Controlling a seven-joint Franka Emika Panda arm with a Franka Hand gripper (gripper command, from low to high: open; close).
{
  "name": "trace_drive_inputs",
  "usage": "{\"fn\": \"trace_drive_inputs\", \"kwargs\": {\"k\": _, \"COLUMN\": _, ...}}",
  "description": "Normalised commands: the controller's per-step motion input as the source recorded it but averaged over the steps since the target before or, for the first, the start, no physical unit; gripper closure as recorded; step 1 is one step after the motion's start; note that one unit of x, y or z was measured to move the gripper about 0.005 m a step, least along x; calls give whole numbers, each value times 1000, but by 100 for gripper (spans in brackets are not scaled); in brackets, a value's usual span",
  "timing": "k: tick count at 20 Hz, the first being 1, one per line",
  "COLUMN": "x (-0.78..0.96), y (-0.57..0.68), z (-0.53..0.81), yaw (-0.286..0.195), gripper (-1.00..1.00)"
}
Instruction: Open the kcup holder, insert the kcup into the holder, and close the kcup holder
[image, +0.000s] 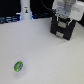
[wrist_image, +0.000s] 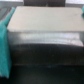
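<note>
The kcup holder (image: 62, 29) is a black boxy unit at the back on the exterior view's right, and it looks closed. My gripper (image: 64, 17) sits right at its top, white and pointing down. In the wrist view the holder (wrist_image: 42, 55) fills the frame: a pale, glaring top face above a dark front. My teal fingers (wrist_image: 4, 50) show at both edges, wide apart and holding nothing. The kcup (image: 19, 65), a small round pod with a shiny green top, lies on the white table near the front on the exterior view's left, far from the gripper.
A white bottle-shaped object (image: 25, 10) stands at the back on the exterior view's left, against a dark background. The white table (image: 45, 55) stretches between the kcup and the holder.
</note>
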Motion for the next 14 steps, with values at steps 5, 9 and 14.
{"fn": "trace_drive_inputs", "kwargs": {"k": 5, "x": 958, "y": -293, "z": 274, "yaw": -41, "gripper": 100}}
{"fn": "trace_drive_inputs", "kwargs": {"k": 9, "x": 957, "y": -291, "z": 96, "yaw": -47, "gripper": 100}}
{"fn": "trace_drive_inputs", "kwargs": {"k": 14, "x": 960, "y": -357, "z": 171, "yaw": -61, "gripper": 100}}
